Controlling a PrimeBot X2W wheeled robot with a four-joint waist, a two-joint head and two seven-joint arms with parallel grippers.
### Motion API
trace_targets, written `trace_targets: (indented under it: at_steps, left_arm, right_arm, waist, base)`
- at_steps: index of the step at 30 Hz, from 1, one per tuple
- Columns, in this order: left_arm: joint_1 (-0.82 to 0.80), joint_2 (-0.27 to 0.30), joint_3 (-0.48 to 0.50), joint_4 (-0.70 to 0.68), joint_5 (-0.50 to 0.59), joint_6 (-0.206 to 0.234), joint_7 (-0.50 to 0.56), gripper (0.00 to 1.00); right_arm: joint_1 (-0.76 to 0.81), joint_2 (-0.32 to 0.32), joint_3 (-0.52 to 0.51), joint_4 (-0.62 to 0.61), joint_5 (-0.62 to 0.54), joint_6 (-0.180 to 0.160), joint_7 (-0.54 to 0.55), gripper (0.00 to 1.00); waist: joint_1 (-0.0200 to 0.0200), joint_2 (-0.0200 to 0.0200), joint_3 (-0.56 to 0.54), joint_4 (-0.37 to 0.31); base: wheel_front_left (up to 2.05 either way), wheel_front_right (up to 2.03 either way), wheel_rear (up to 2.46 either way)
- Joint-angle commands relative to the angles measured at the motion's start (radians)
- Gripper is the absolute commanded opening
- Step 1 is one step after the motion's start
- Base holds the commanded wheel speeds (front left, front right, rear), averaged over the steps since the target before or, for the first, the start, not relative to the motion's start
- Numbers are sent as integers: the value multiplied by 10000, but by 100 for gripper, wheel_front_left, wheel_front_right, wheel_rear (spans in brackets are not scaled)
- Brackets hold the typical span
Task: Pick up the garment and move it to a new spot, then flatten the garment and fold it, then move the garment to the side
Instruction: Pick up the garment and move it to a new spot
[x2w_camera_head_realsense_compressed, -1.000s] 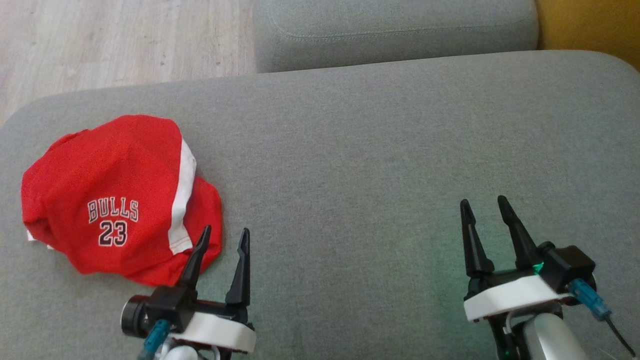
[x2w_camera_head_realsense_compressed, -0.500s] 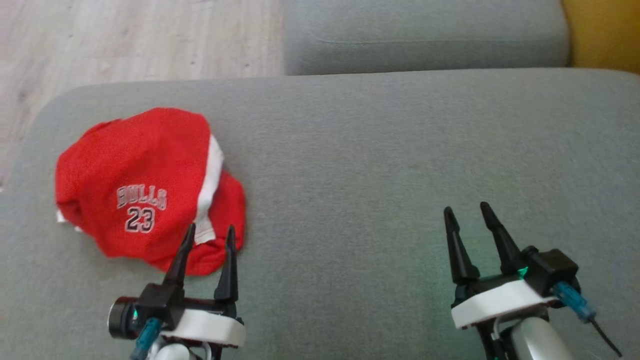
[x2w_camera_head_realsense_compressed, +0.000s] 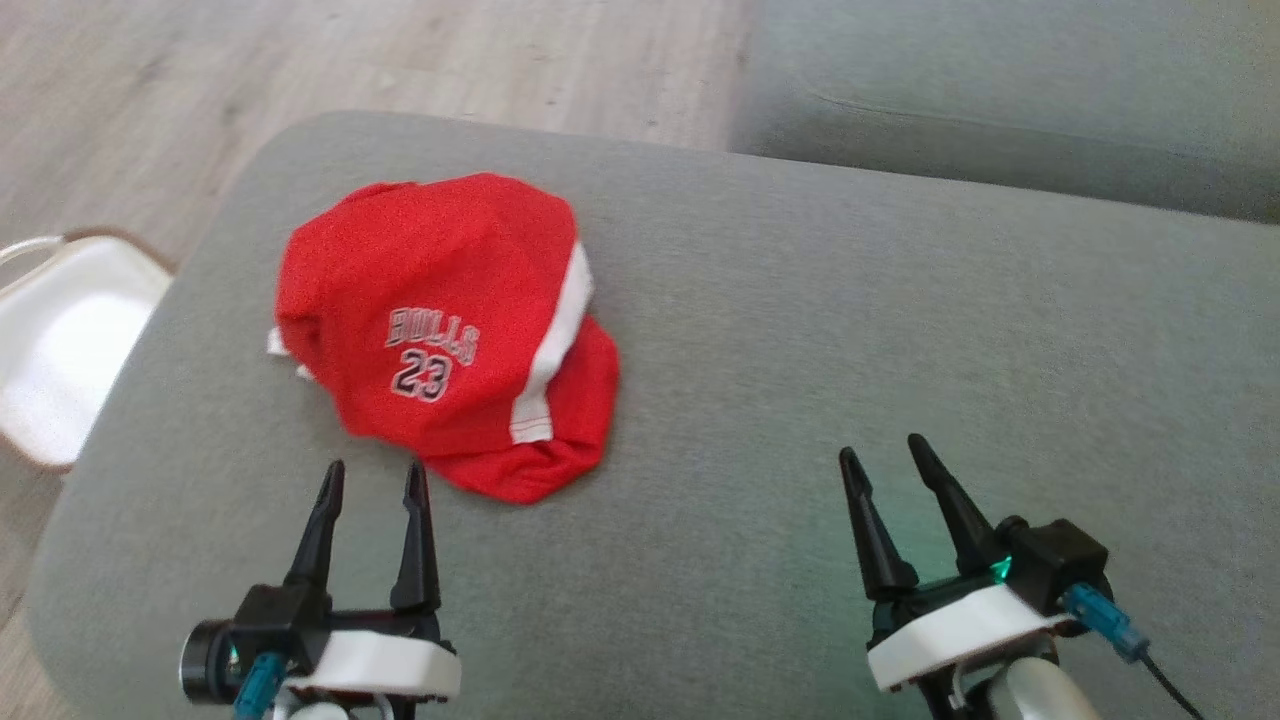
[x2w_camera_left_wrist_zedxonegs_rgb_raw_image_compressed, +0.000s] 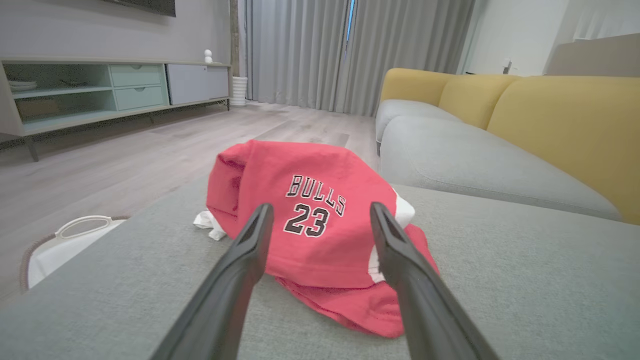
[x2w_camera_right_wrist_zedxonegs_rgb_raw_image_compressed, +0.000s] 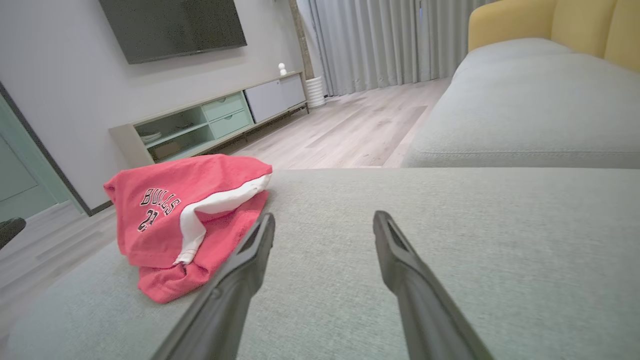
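Sofa cushion (x2w_camera_head_realsense_compressed: 800, 330), grey, bears the red garment (x2w_camera_head_realsense_compressed: 450, 320) at left — wood floor (x2w_camera_head_realsense_compressed: 400, 60) beyond; left gripper (x2w_camera_head_realsense_compressed: 375, 468) and right gripper (x2w_camera_head_realsense_compressed: 882, 448) gape empty.

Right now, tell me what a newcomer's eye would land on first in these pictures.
First, the crumpled red garment printed BULLS 23, lying on the left part of the grey cushion. Next, the two open grippers low in the head view: the left gripper points at the garment from close by, and the right gripper is over bare cushion.
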Motion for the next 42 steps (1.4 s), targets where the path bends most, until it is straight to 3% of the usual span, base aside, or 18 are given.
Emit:
trace_targets:
  at_steps: [1,12,23,27,33,34,39,42]
  left_arm:
    - [-264,-4,420,-328,25,-6,-95,100]
    - [-106,-4,682,-434,164,-72,-95,100]
    - [-536,114,1259,-604,623,-340,-95,100]
    - [-1541,559,1660,-338,621,-612,-95,100]
    - [-4212,1950,1647,941,592,-1096,445,100]
    - [-4212,1950,1647,941,592,-1096,445,100]
    - [-6666,2968,1007,2291,170,-1282,2079,100]
    - [-7729,3287,205,3168,-732,-1299,3190,100]
  right_arm:
    - [-214,-50,287,-274,54,50,-109,100]
    - [-160,-50,847,-199,333,50,-109,100]
    - [-440,-50,822,-284,250,50,-109,100]
    - [-667,-50,558,-420,63,50,-109,100]
    - [-1068,-50,-8,-679,-30,50,-109,100]
    - [-1068,-50,-8,-679,-30,50,-109,100]
    - [-1325,-50,-167,-843,-140,50,-109,100]
    - [-1531,-50,-179,-935,-231,50,-109,100]
  waist:
    - [0,-1,-53,406]
    - [0,-1,-204,1233]
    - [0,-1,310,840]
    - [0,-1,787,506]
    - [0,-1,1508,-73]
    - [0,-1,1508,-73]
    - [0,-1,2175,-476]
    - [0,-1,2554,-791]
  base:
    - [0,0,0]
    - [0,0,0]
    - [0,0,0]
    - [0,0,0]
    - [0,0,0]
    - [0,0,0]
    - [0,0,0]
    - [0,0,0]
